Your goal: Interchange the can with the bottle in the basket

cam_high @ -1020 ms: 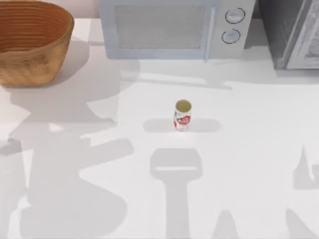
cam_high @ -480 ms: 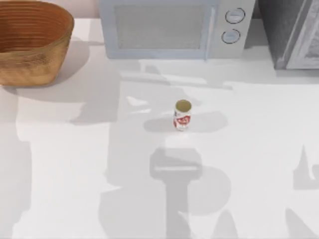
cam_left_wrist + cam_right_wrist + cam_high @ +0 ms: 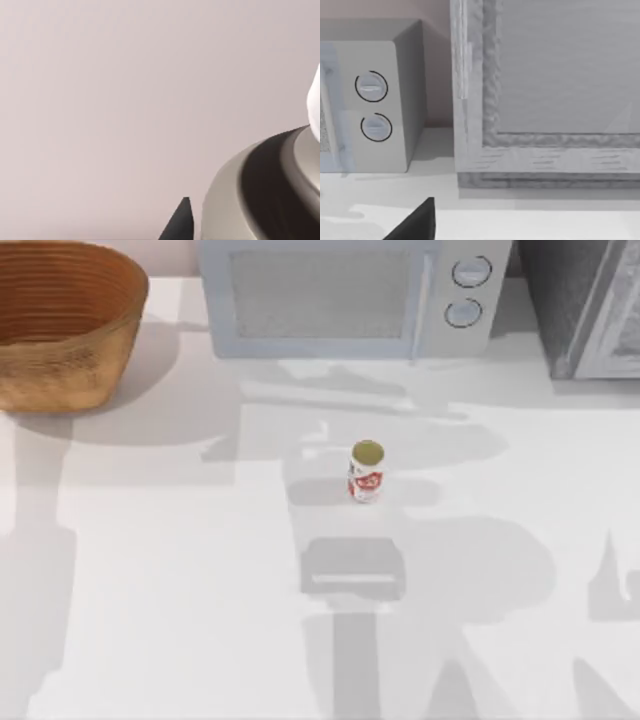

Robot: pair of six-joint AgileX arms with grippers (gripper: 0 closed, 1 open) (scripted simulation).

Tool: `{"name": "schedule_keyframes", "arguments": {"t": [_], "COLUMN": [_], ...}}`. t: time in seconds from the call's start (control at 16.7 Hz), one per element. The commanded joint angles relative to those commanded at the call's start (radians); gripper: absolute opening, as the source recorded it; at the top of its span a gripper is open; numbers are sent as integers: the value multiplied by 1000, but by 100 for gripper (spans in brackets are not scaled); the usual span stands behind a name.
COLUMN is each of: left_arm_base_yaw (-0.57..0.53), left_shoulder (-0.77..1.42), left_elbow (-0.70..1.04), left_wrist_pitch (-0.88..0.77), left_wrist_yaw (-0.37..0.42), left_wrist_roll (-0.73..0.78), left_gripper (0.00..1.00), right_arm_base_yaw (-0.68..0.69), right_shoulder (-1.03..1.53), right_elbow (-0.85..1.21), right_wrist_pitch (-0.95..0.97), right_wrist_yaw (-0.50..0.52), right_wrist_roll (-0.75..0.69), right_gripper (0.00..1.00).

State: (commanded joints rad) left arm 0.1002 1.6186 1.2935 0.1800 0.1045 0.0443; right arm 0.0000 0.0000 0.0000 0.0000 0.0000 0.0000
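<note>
A small can [image 3: 366, 472] with a red-and-white label and a gold top stands upright near the middle of the white table. The large round wicker basket [image 3: 60, 325] sits at the far left corner, and the part of its ribbed inside that shows is bare. The bottle is out of view. A dark edge of my left gripper [image 3: 180, 222] shows in the left wrist view against a plain pinkish wall, beside a rounded grey and black part [image 3: 260, 195] of the arm. A dark edge of my right gripper [image 3: 415, 222] shows in the right wrist view, facing the back right of the table.
A grey microwave [image 3: 345, 295] with two round knobs [image 3: 468, 290] stands along the back edge, seen also as the microwave [image 3: 365, 105] in the right wrist view. A grey cabinet [image 3: 590, 305] fills the back right corner. Arm shadows lie across the table around the can.
The arm shadows on the table have swept from the left side towards the right, past the can. The can and the basket have stayed in place.
</note>
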Motion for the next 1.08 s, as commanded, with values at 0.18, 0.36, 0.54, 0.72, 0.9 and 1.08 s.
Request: {"name": "schedule_keyframes", "arguments": {"t": [0.18, 0.36, 0.54, 0.72, 0.9, 1.08], "left_arm_base_yaw": [-20, -20, -15, -19, -24, -31], "left_shoulder": [7, 7, 11, 72, 130, 197], "left_elbow": [19, 19, 16, 34, 50, 66], "left_wrist_pitch": [-67, -69, -64, -20, 23, 73], "left_wrist_yaw": [9, 10, 8, 6, 4, 2], "left_wrist_roll": [-2, -2, -1, -1, -3, -4], "left_gripper": [0, 0, 0, 0, 0, 0], "right_arm_base_yaw": [0, 0, 0, 0, 0, 0], "right_shoulder": [0, 0, 0, 0, 0, 0], "right_elbow": [0, 0, 0, 0, 0, 0], "right_wrist_pitch": [0, 0, 0, 0, 0, 0], "right_wrist_yaw": [0, 0, 0, 0, 0, 0], "right_wrist_roll": [0, 0, 0, 0, 0, 0], "right_gripper": [100, 100, 100, 100, 100, 100]}}
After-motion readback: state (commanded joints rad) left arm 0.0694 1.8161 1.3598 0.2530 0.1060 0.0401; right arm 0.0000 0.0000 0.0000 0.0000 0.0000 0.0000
